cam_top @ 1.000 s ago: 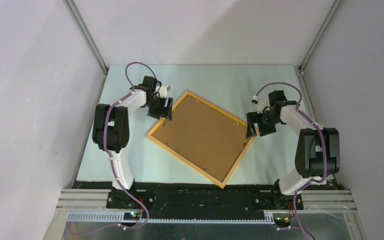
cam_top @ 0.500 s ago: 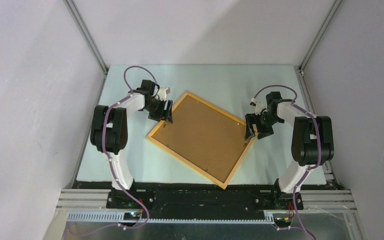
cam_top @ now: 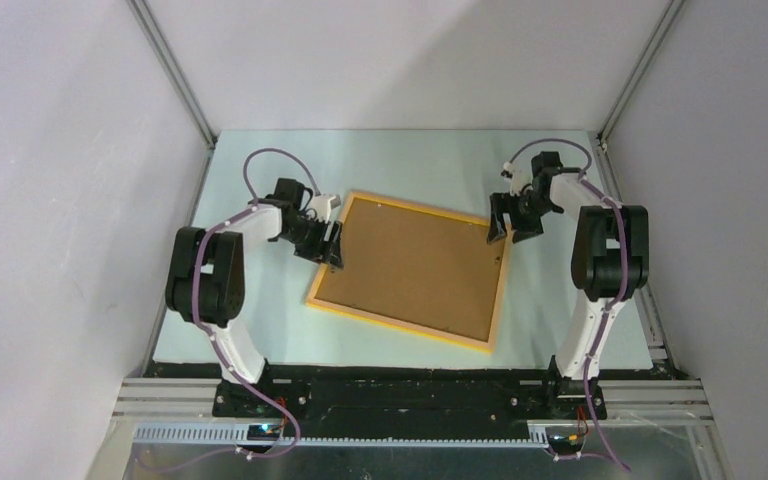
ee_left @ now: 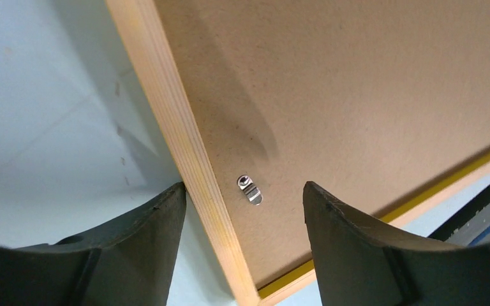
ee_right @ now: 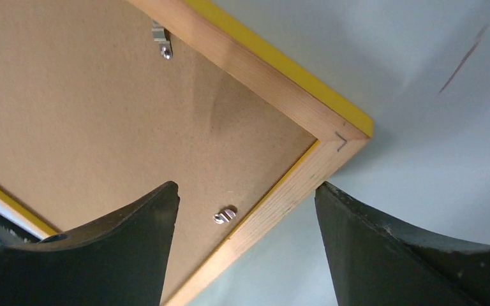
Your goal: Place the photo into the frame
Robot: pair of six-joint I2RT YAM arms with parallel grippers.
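Frame (cam_top: 400,326): lying flat and face-down in the middle of the pale counter (cam_top: 260,320), slightly askew between the two arms, its yellow rails enclosing a brown backing board (cam_top: 415,265).
Left claw (ee_left: 244,190): standing with jaws apart, straddling the frame's left rail. One finger (ee_left: 147,229) is resting against the rail's outer edge and the other is hanging over the backing board, with a small metal turn clip (ee_left: 250,189) showing between them.
Right claw (ee_right: 247,189): standing with jaws apart, straddling the right rail just beside the far-right corner. One finger is hanging over the board and the other over bare counter.
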